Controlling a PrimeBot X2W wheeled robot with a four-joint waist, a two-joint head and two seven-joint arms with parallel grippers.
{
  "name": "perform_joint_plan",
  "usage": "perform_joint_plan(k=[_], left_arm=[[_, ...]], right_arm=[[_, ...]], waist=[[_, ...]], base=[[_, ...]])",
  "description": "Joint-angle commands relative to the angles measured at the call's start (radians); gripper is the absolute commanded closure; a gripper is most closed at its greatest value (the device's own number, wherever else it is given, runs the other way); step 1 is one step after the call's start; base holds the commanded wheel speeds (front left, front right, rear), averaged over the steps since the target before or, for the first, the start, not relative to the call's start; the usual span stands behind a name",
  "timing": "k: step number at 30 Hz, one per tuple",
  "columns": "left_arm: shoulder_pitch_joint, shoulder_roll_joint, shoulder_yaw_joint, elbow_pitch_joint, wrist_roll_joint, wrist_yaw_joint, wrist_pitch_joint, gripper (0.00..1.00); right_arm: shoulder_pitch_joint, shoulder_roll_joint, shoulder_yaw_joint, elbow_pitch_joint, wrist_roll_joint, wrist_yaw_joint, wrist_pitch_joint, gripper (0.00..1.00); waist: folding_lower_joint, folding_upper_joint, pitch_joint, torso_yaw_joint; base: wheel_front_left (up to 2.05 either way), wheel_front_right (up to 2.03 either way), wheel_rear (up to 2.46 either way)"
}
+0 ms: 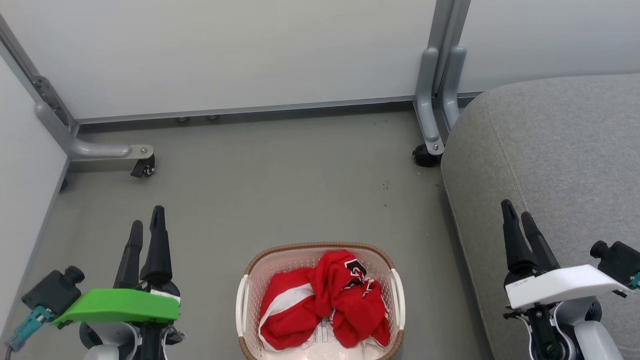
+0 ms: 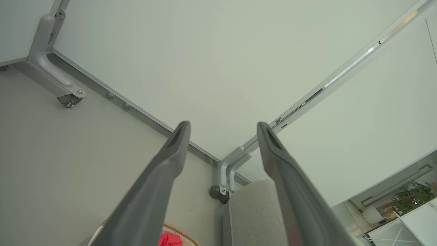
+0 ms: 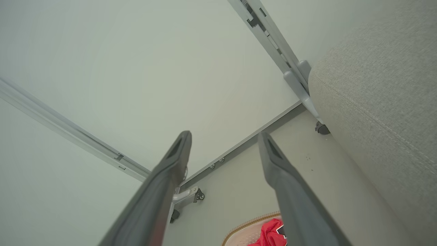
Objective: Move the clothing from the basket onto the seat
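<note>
Pale wall panels (image 1: 225,55) on grey metal frames close off the far side and the robot's left; below them spreads a dull grey-green floor (image 1: 280,190); on the robot's right stands the seat (image 1: 550,150), a large light-grey fabric cushion with a rounded corner and a stitched seam running down its top, nothing lying on the part in view.

The basket (image 1: 320,246) sits on the floor at the bottom middle of the head view, just left of the seat's front edge; it is cream perforated plastic with rounded corners, a brown woven-look rim and white side handles. The clothing (image 1: 320,305) lies inside it, crumpled in a heap that fills most of the basket; it is bright red soft fabric, with a broad white band crossing the left fold and black-and-white lettering showing near the top of the middle bunch; a pale label (image 1: 325,332) on the base peeks out beneath it.

The left claw (image 1: 147,217), above a green cover, hangs over bare floor left of the basket; the right claw (image 1: 515,207), above a white cover, hangs over the seat's front edge; in the wrist views each claw's fingers stand apart, holding nothing. A black caster (image 1: 425,156) sits at the seat's far corner; another (image 1: 145,167) sits under the left frame foot.
</note>
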Motion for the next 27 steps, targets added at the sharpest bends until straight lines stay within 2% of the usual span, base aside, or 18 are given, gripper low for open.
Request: perform_joint_plan(k=[1,27], left_arm=[[0.000,0.012,-0.006,-0.007,0.045,-0.003,-0.010,0.00],[0.026,0.023,-0.048,0.040,0.390,-0.004,-0.083,0.00]], right_arm=[[0.003,-0.007,0.006,-0.019,-0.042,0.000,-0.012,0.00],[0.030,0.004,0.042,-0.029,-0.378,0.001,-0.055,0.00]], waist=[[-0.0001,0.0000,0.000,0.001],[-0.0001,0.0000,-0.002,0.002]], base=[[0.00,0.00,0.00],[0.00,0.00,0.00]])
